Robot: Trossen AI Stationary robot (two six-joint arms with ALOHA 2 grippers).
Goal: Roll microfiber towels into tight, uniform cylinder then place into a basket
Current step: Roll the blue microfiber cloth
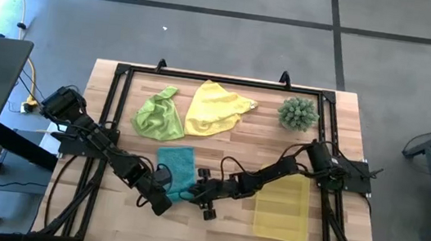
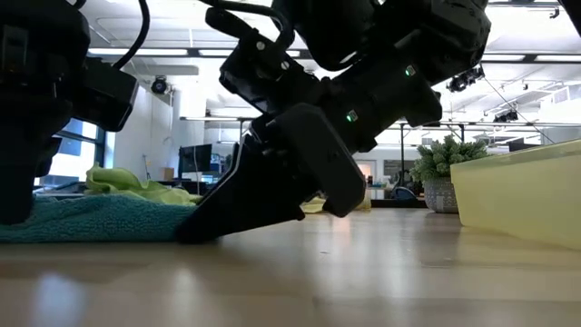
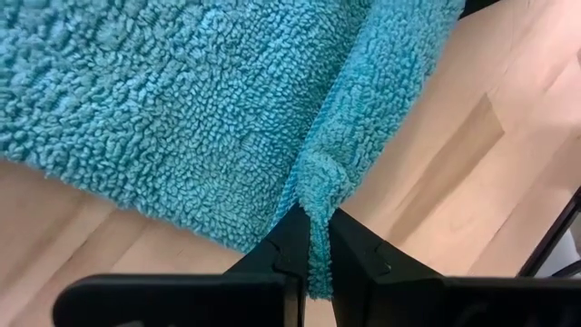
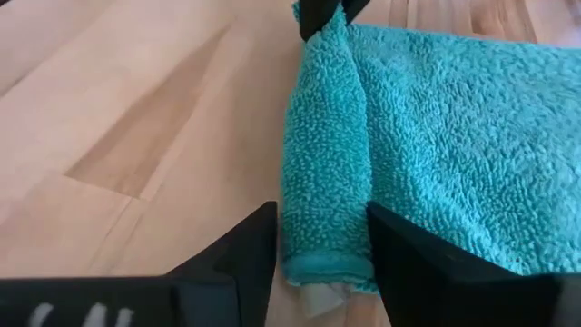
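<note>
Yellow basket (image 1: pixel 281 208) beside teal towel (image 1: pixel 176 165)

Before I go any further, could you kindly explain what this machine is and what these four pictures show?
It is a table robot with two dark arms, each ending in a two-finger gripper. One picture looks straight down, one looks level across the table, and two come from cameras on the wrists. On the table lie a teal towel, a lime green towel, a yellow towel, a spiky plant and a yellow basket. The left gripper pinches the teal towel's folded edge; the right gripper straddles that fold's other end, open.
</note>
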